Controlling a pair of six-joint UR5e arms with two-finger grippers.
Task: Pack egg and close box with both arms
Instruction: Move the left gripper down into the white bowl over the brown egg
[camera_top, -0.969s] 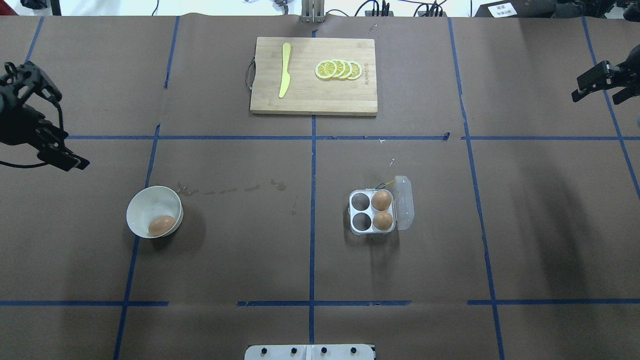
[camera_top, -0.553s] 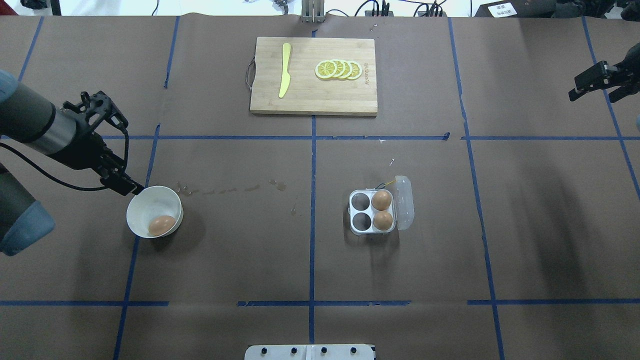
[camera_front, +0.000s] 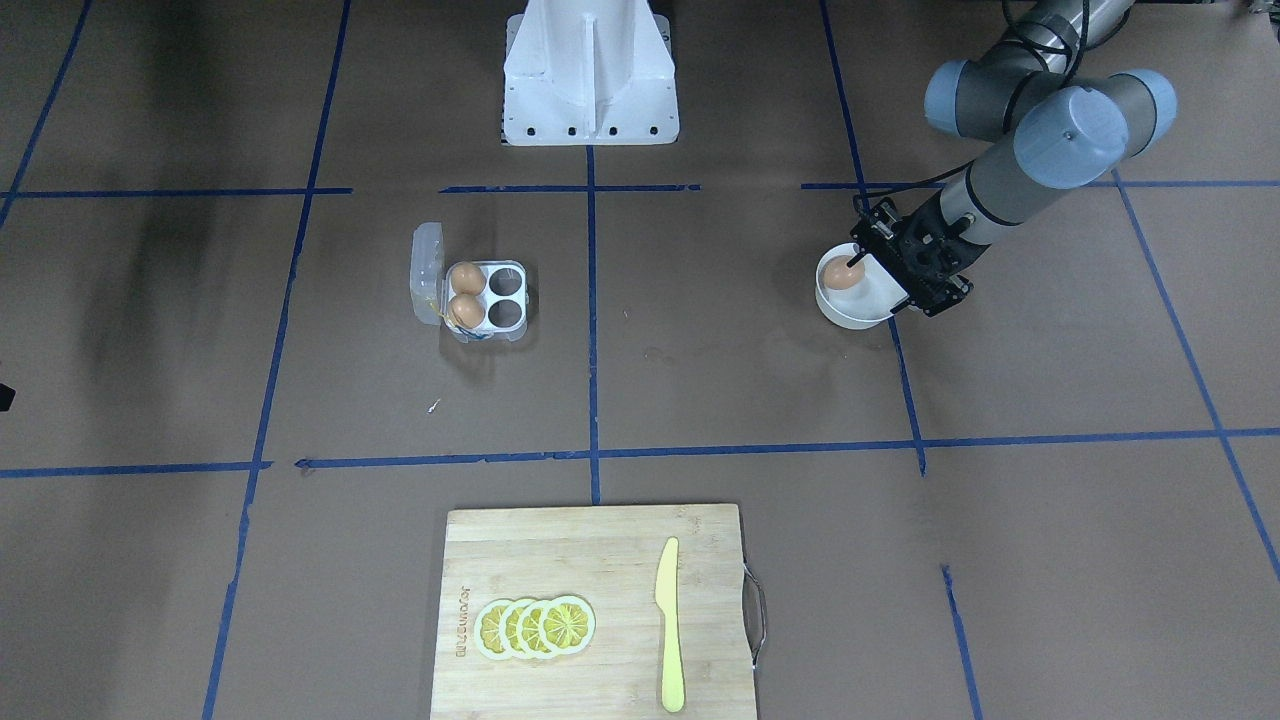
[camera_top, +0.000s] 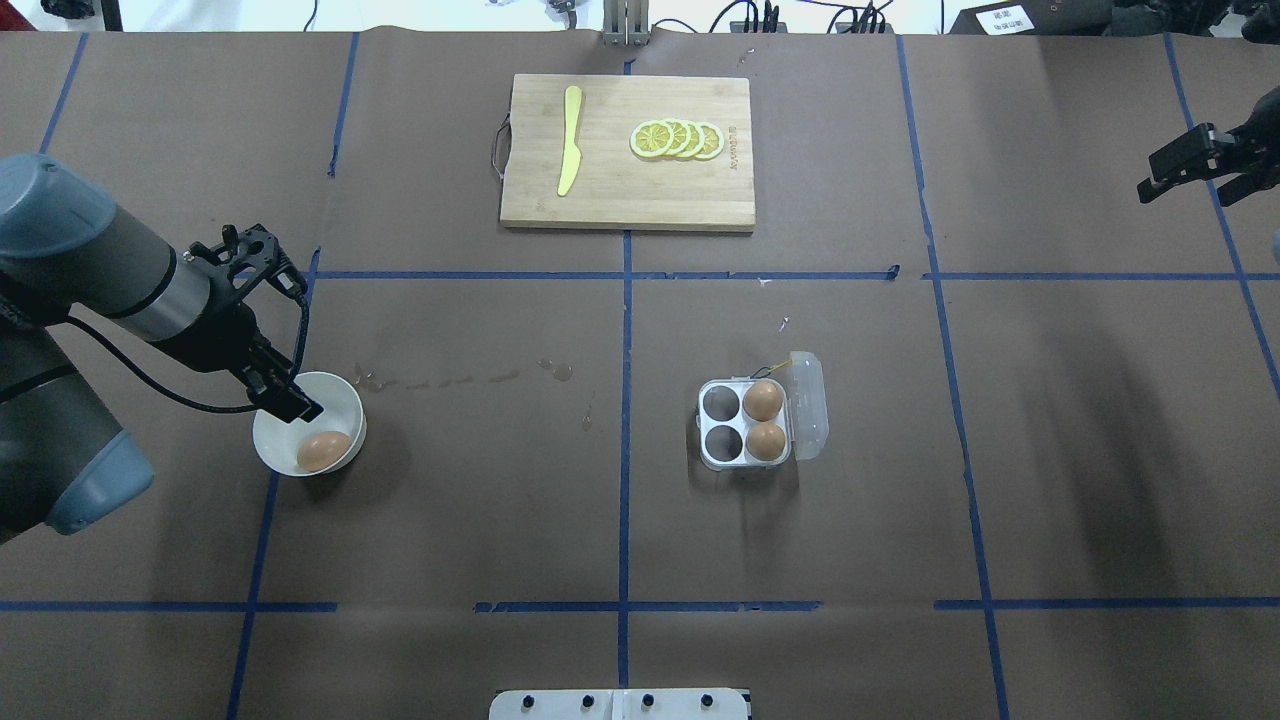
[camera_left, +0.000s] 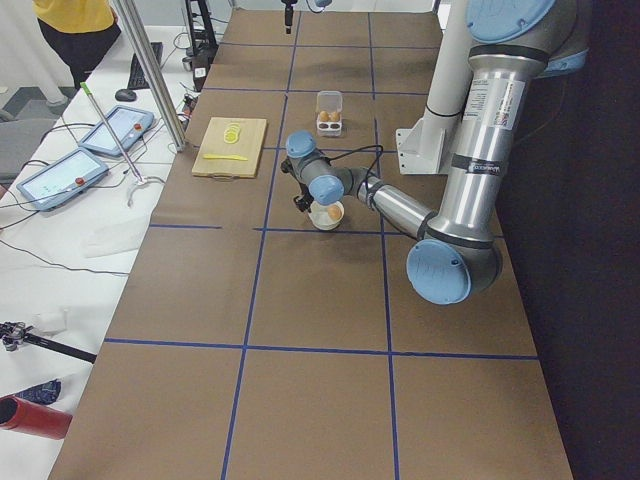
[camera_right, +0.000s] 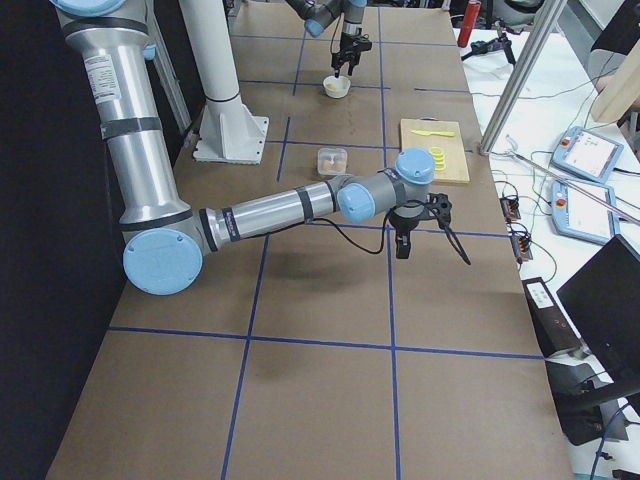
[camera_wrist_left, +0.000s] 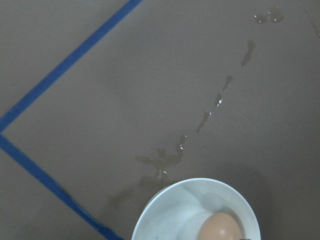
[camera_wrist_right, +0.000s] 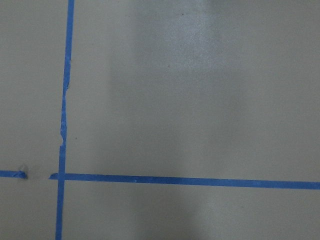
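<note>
Fingertips of my left gripper (camera_top: 298, 407) hang above the white bowl (camera_top: 262, 440), still higher than the egg (camera_top: 323, 451). They are spread. The box (camera_top: 718, 401) sits well off toward my right on the tabletop, with its lid open and two cells free. My right gripper (camera_top: 1195, 175), fingers apart, hangs far beyond it. The smooth egg could roll away along the curved wall, a hard squeeze might crack it, or a finger could tip the bowl.
</note>
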